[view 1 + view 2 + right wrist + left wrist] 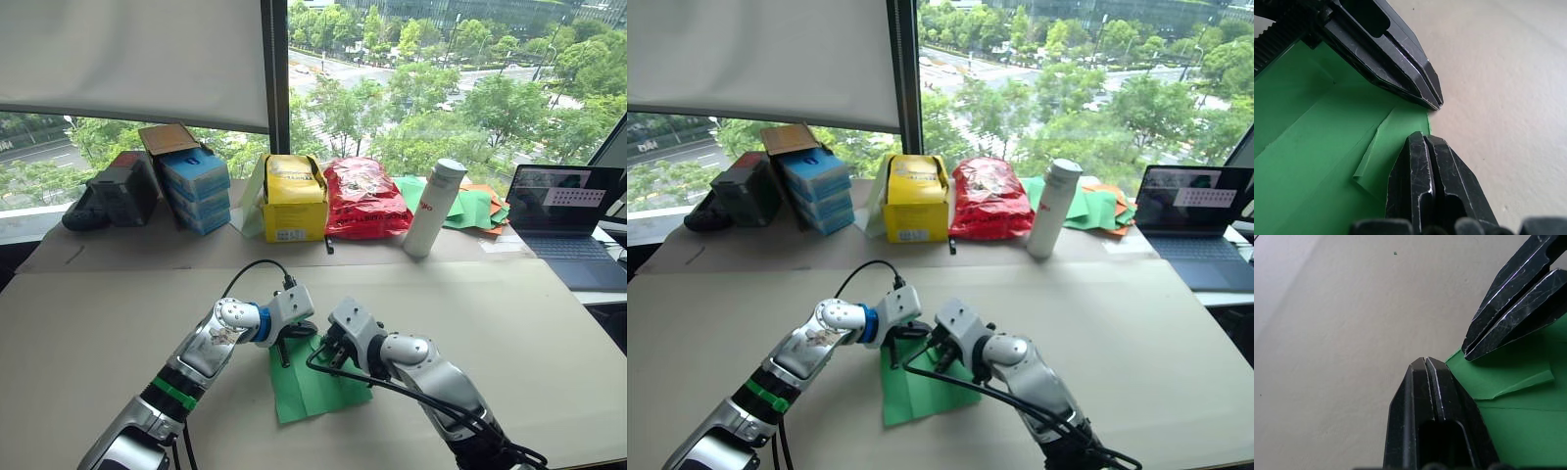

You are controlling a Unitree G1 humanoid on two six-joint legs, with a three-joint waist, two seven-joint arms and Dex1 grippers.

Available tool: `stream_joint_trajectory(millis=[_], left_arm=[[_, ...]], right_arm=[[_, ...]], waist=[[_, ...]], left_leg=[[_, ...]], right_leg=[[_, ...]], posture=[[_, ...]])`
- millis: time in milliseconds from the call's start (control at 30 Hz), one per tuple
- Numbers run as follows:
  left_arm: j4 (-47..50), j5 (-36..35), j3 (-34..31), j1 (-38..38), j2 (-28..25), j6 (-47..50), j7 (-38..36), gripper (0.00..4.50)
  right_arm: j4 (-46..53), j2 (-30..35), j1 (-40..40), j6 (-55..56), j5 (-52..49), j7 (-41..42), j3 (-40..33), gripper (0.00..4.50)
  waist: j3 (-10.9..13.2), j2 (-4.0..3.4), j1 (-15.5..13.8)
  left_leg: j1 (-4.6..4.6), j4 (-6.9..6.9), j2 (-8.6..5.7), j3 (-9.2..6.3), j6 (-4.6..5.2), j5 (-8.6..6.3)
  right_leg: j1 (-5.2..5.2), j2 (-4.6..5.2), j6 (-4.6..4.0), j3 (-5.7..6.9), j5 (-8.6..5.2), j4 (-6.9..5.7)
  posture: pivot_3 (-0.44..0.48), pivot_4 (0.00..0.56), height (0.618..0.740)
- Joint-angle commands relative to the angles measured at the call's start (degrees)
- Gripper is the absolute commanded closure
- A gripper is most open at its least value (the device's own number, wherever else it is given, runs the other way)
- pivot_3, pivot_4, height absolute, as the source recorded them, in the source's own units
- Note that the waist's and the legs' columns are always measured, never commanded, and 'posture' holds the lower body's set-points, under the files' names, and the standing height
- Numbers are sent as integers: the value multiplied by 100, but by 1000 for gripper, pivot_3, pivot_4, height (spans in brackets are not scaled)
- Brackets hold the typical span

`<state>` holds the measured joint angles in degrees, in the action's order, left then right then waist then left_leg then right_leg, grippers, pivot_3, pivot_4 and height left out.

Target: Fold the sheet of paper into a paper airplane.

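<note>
Windows (441,88) fill the background, with trees and a street beyond and one blind (132,59) drawn over the left pane. One tan table (88,323) runs beneath them. Along its far edge, counted left to right: one dark bag (108,196), partly hidden by one stack of blue boxes (196,186); one yellow box (294,201); one red bag (364,196); one white bottle (434,208), which covers part of a heap of green and orange sheets (475,208); and one laptop (568,220), cut off at the right frame edge. One sheet of paper (313,387), bright green, lies flat on the near middle of the table, its far edge hidden under the two grippers. A small strip (1369,159) stands up from the sheet near that corner; whether it is a fold or a tear cannot be told. Left gripper (1425,362): fingers pressed together, tips at the sheet's far corner. Right gripper (1422,139): fingers likewise pressed together, tips on the same corner, just beside the left's. Whether either one pinches paper cannot be made out.
</note>
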<state>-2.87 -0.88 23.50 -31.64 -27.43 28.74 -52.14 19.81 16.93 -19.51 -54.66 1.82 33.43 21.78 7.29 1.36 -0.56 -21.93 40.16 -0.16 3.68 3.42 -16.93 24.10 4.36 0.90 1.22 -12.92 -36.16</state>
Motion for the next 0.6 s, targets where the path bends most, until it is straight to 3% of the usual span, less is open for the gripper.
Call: stream_joint_trajectory(millis=[33, 600], left_arm=[[-65, 127, 155, 181, -69, 173, -67, 4500], [-103, 167, 128, 191, -83, 133, -124, 4500]], right_arm=[[-195, 241, 252, -457, -75, -20, 78, 4442], [680, 989, 933, -985, -608, -170, -177, 4442]], waist=[[-14, -1, -3], [-107, 2, -15]], left_leg=[[0, 0, 0, 0, 0, 0], [7, -12, 0, -2, 9, -5]], right_leg=[[0, 0, 0, 0, 0, 0], [-7, 6, 1, -24, -1, 12]], posture=[[0, 150, 740], [0, 150, 740]])
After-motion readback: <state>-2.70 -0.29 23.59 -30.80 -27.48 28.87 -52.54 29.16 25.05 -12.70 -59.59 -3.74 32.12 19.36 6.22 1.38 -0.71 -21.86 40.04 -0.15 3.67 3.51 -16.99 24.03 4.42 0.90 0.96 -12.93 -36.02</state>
